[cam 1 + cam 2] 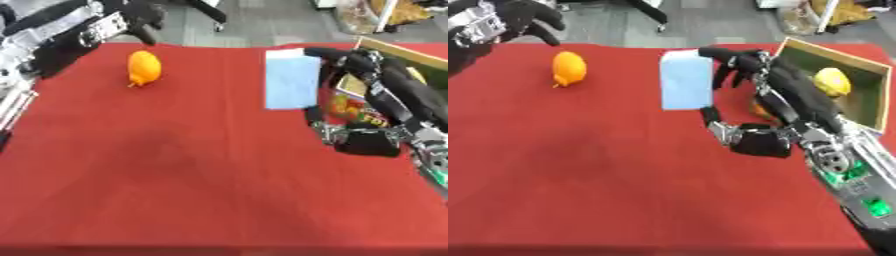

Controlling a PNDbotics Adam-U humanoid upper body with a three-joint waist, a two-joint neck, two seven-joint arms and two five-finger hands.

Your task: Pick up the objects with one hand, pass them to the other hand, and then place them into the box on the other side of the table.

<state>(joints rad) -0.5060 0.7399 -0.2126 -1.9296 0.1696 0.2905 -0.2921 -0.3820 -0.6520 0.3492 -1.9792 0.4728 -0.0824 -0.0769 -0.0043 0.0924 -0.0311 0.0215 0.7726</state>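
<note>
The right hand (750, 75) pinches a pale blue block (686, 81) just left of the box (866, 95), which already holds a yellow fruit (832, 81), while the orange fruit (144, 68) waits far left near the curled, empty left hand (531, 17).

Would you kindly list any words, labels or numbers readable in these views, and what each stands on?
None can be read.
Colourful side of the box: yellow marks, too blurred to read.
Light blue object in the right hand: no print visible.
</note>
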